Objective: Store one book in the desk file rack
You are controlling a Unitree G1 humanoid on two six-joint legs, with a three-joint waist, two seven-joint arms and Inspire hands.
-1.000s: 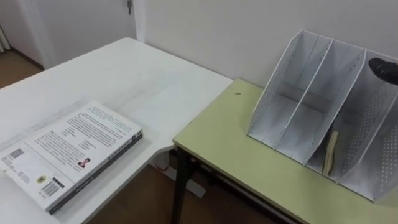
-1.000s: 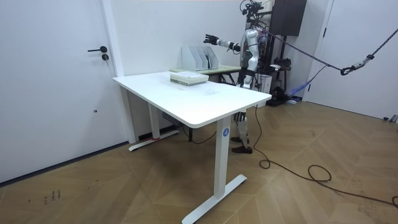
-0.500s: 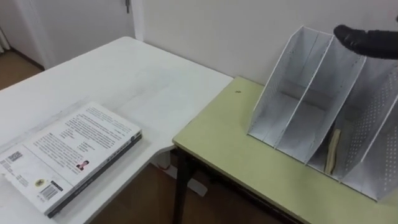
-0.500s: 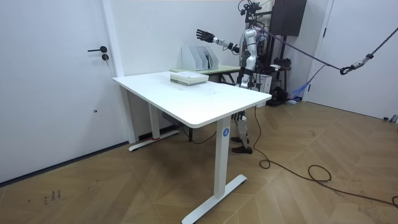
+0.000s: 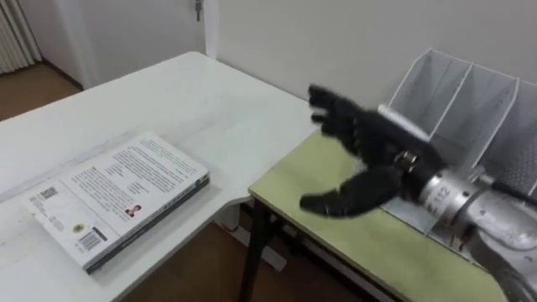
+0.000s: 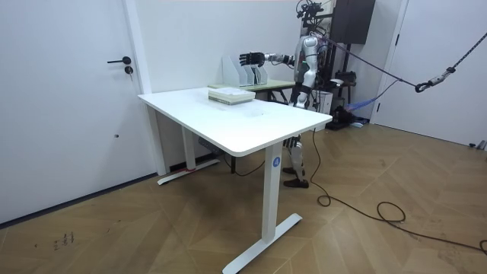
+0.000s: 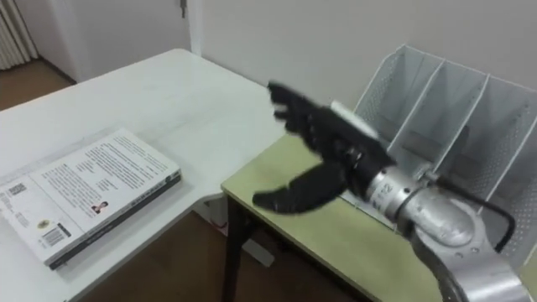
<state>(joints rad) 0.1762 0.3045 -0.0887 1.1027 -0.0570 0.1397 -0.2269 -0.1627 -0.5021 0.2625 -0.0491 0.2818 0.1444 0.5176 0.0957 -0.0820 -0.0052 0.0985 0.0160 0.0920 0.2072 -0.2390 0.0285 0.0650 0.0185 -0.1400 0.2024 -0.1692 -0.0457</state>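
My right hand (image 5: 379, 153) spread wide, holding nothing, over green desk (image 5: 369, 252). File rack (image 5: 470, 92) at 2 o'clock. Book (image 5: 117, 197) flat on white table (image 5: 168, 92), 8 o'clock from hand.

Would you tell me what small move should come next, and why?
Probably reach the right hand across to the book: it is open and empty over the green desk, while the book lies flat on the white table, outside the rack.
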